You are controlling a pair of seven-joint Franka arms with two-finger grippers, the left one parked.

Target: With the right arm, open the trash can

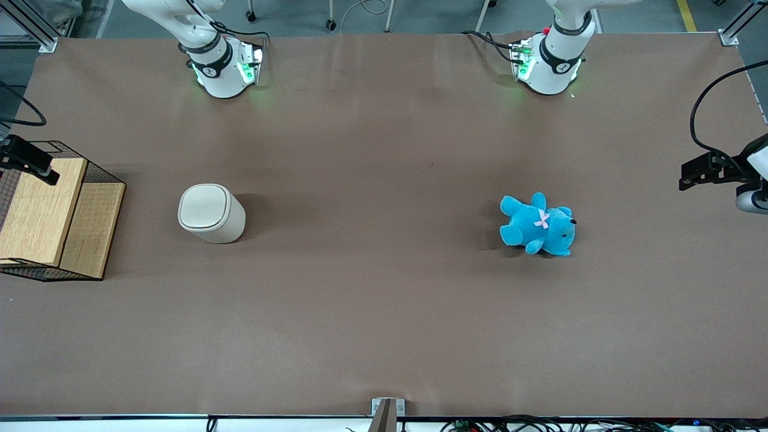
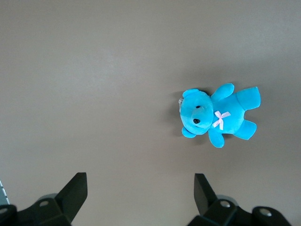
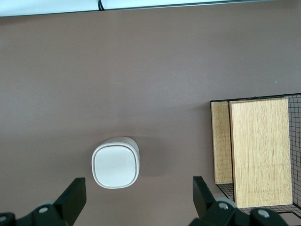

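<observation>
The trash can (image 1: 210, 212) is a small cream-white bin with its flat lid shut, standing upright on the brown table toward the working arm's end. The right wrist view looks down on the trash can (image 3: 115, 163) from high up. My right gripper (image 3: 138, 188) hangs well above the table, open wide, with nothing between its black fingers (image 3: 71, 197). It sits slightly farther from the front camera than the can and touches nothing. Of the right arm (image 1: 217, 60), the front view shows the base, the lower links and the gripper.
A wire-mesh basket (image 1: 102, 174) holding wooden boards (image 1: 36, 210) stands beside the can at the table's end; the right wrist view shows this basket (image 3: 256, 150) too. A blue teddy bear (image 1: 538, 225) lies toward the parked arm's end.
</observation>
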